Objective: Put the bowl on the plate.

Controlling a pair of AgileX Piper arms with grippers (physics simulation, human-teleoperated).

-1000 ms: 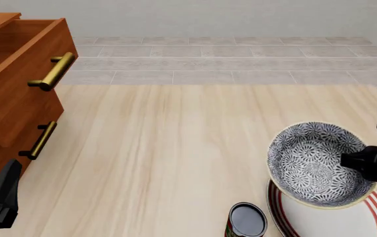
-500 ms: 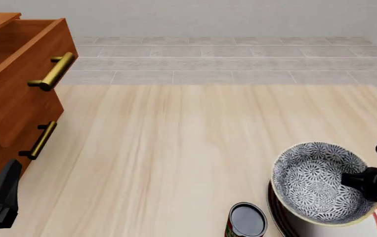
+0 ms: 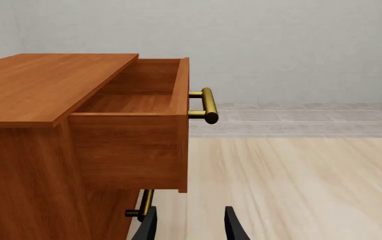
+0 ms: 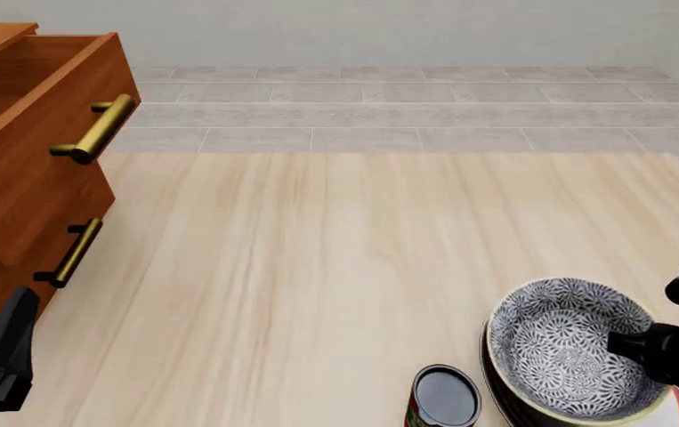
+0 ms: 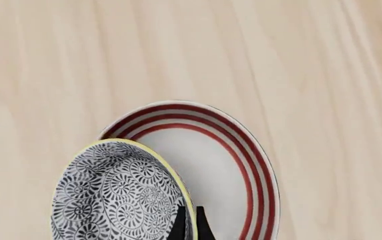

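Holding the bowl (image 4: 567, 349) by its rim, my right gripper (image 5: 188, 222) has its two fingers pressed together on the rim's wall, one inside and one outside. The bowl sits low over the plate (image 5: 234, 165) near the table's (image 4: 315, 267) near right corner, covering much of it; in the right wrist view the bowl overlaps one side of the plate while the red rings show bare on the other. Whether the bowl's base touches the plate I cannot tell. Just beside the bowl, toward the table's near edge, stands a small dark can (image 4: 444, 398), close to the plate's rim but apart from my gripper. At the table's left edge stands a wooden cabinet (image 4: 19, 178) with its top drawer (image 3: 137, 130) pulled out and brass handles (image 4: 96, 129). My left gripper (image 3: 189, 225) hangs near that cabinet, fingers spread and holding nothing.
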